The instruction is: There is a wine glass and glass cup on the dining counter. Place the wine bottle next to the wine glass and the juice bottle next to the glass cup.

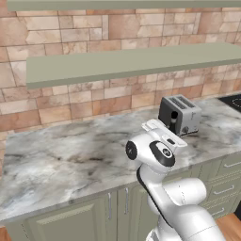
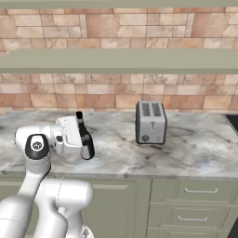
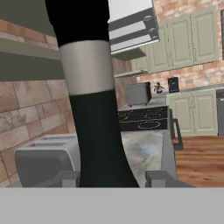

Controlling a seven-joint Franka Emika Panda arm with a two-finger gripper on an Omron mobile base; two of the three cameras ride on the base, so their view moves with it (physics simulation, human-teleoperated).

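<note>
Left base view: white arm rises over the marble wall counter (image 1: 56, 150), its hand turned toward the silver toaster (image 1: 179, 114); the hand's body hides the fingers, so their state can't be read from this side. Right base view: gripper (image 2: 86, 145) reaches sideways and grips the wine bottle (image 2: 84, 137) high on its body, bottle upright at counter level, left of and apart from the toaster. Hand view: dark wine bottle with its pale label band stands between the two fingertips (image 3: 63, 179), which pinch its body on either side; toaster at lower left, a black cooktop (image 3: 144, 119) farther along the counter.
</note>
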